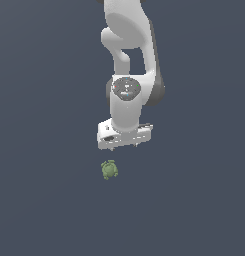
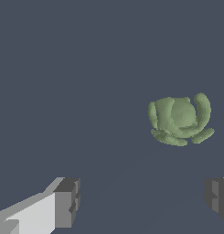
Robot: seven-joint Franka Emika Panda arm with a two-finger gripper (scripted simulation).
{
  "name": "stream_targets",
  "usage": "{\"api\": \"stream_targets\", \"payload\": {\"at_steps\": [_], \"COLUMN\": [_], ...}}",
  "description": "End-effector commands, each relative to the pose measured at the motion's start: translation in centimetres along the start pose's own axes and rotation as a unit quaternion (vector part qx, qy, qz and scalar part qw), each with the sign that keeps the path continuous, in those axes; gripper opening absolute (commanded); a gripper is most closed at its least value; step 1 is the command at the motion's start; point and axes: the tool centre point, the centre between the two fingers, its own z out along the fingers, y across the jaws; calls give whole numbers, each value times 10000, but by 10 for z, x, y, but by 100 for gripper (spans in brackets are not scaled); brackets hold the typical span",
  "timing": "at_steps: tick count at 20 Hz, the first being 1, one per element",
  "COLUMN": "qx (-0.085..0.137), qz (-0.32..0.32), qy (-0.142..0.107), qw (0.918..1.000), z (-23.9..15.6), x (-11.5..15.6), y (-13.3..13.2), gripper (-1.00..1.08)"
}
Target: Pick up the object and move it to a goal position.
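Observation:
The object (image 1: 109, 170) is a small olive-green lumpy figure like a tiny turtle, lying on the dark grey floor. It also shows in the wrist view (image 2: 179, 119), rounded with little stubs. My gripper (image 1: 124, 147) hangs from the white arm, pointing down, above and slightly to the exterior view's right of the object, apart from it. In the wrist view the gripper (image 2: 143, 201) is open and empty, with its two dark fingertips (image 2: 67, 201) wide apart and the object lying outside the gap between them.
The white arm (image 1: 129, 60) rises from the gripper toward the top of the exterior view. The floor (image 1: 44, 200) is a plain dark grey surface all around, with no other objects in view.

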Motion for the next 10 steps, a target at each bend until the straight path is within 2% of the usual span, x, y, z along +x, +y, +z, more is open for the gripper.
{"api": "stream_targets", "payload": {"at_steps": [1,10], "qx": [4,15], "qz": [-148,-559], "qy": [14,60], "qw": [9999,9984], "z": [9,38], "x": [11,36], "y": [15,60], "gripper": [100,100]}}
